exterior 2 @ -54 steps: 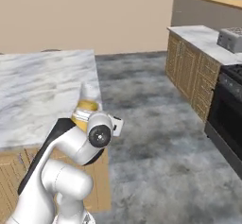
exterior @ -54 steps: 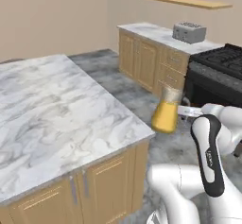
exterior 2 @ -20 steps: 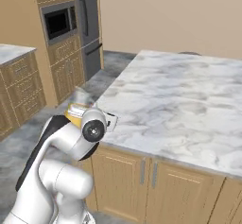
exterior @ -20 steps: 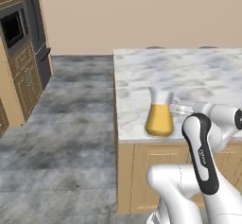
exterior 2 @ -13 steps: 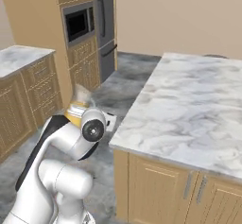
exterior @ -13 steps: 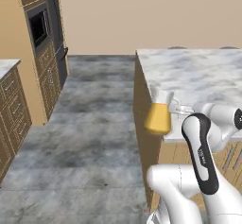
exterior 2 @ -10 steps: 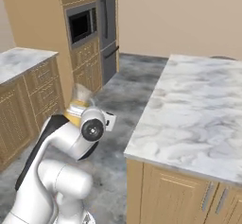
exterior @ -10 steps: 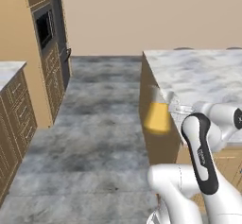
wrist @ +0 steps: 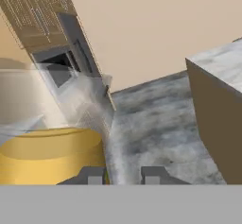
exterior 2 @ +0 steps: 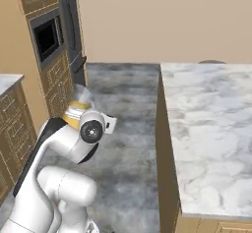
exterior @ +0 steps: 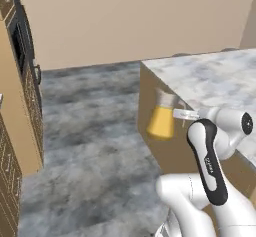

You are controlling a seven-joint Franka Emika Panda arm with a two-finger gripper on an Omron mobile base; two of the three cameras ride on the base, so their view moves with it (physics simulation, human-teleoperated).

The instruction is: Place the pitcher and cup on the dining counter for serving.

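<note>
**Pitcher in transit, off the counter's end**

At nine o'clock, oven wall (exterior: 22, 46) and bare floor. At centre, pitcher (exterior: 162, 115) held upright in mid-air, gripped at the handle by the gripper (exterior: 181, 113), jaws narrowly parted and closed on it. At three o'clock, dining counter (exterior: 220, 81), marble top just beside and slightly above the liquid level. Best done by lifting first, keeping the neck vertical, then carrying toward three o'clock and lowering well inside the edge.
</note>
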